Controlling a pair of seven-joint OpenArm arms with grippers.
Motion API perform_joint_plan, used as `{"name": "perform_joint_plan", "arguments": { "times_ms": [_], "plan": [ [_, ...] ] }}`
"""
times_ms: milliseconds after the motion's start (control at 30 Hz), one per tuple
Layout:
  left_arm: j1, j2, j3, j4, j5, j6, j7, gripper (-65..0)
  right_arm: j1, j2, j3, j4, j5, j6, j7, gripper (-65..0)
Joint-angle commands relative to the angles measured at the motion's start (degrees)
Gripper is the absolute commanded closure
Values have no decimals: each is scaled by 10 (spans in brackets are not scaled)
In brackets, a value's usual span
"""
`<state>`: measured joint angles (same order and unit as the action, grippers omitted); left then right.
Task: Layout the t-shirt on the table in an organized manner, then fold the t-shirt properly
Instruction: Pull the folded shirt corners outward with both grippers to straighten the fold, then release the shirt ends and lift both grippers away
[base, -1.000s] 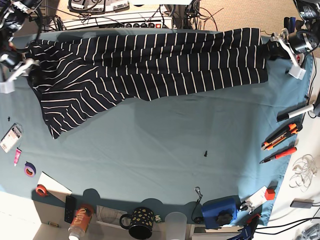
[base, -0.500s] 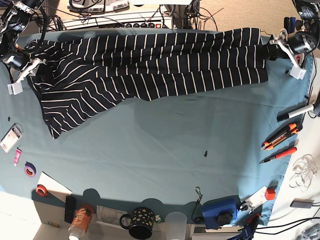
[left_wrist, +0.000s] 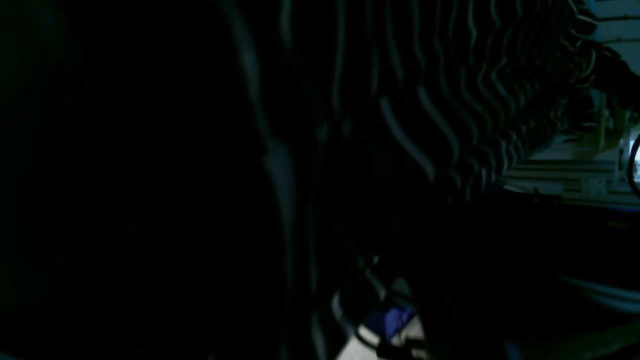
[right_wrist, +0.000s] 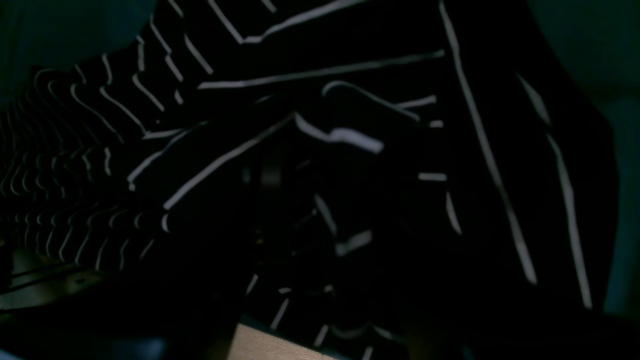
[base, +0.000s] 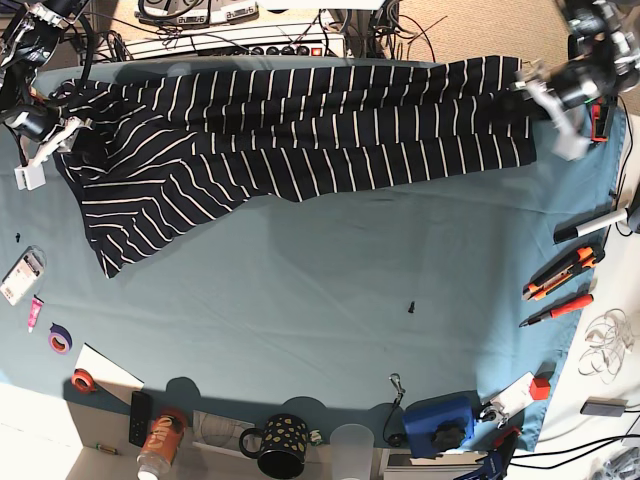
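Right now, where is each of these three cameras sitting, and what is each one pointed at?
Base view: high overhead, looking straight down at the table and the striped t-shirt; the left gripper and right gripper show at the shirt's two ends.
Left wrist view: on the left arm, pressed close to the t-shirt; too dark to make out the gripper.
Right wrist view: on the right arm, looking closely at bunched t-shirt folds; gripper not discernible.
Shared: all three see the same striped shirt.
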<state>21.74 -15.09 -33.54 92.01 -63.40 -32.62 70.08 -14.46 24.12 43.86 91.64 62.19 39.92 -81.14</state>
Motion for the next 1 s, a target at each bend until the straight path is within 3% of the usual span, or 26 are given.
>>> {"name": "perform_joint_plan", "arguments": {
  "times_ms": [0,100,200,233,367,500,700,867,967],
  "plan": [
    [8,-2,13,-4,78,28,30,-258,3,14,4,9,12,1,11,-191],
    [8,-2,28,-4,88,48,23,-205,3,14,4,9,12,1,11,-191],
    [8,-3,25,-4,88,48,34,-10,3,14,4,9,12,1,11,-191],
    [8,-6,25,-3,88,47,38,0,3,14,4,9,12,1,11,-191],
    [5,-31,25,-3,90,45,39,0,3,14,5,9,22,1,11,-191],
    [-17,-68,25,-3,120,46,18,0,5,14,5,9,84,1,11,-191],
    [-78,-122,25,-3,195,48,-26,0,13,14,5,9,83,1,11,-191],
    [-119,-167,25,-5,260,96,-41,0,13,14,5,9,61,1,11,-191],
    [-130,-191,25,-5,265,123,-29,0,13,14,5,9,55,1,11,-191]
  ]
}}
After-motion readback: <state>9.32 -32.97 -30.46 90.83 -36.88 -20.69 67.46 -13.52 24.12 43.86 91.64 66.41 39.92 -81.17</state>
